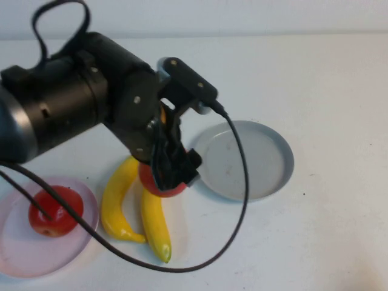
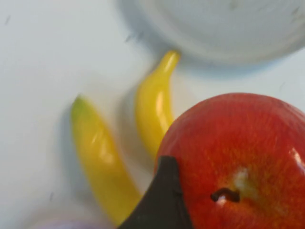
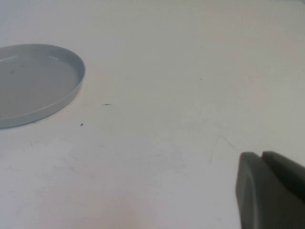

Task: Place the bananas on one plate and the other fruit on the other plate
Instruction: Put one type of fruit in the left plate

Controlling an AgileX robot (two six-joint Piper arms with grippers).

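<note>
My left gripper (image 1: pixel 173 173) is shut on a red apple (image 1: pixel 159 185), just left of the grey-blue plate (image 1: pixel 267 157), which holds nothing. In the left wrist view the apple (image 2: pixel 238 152) fills the near side, with one dark finger (image 2: pixel 162 200) against it. Two yellow bananas (image 1: pixel 115 200) (image 1: pixel 156 224) lie side by side on the table below the gripper; they also show in the left wrist view (image 2: pixel 102 157) (image 2: pixel 152 109). A second red apple (image 1: pixel 56 210) sits on the pale pink plate (image 1: pixel 18 254) at the front left. My right gripper (image 3: pixel 262 155) is shut and empty over bare table.
The left arm's black cable (image 1: pixel 242 182) loops over the table and the grey-blue plate's middle. The grey-blue plate also shows in the left wrist view (image 2: pixel 224 28) and the right wrist view (image 3: pixel 33 81). White table lies to the right.
</note>
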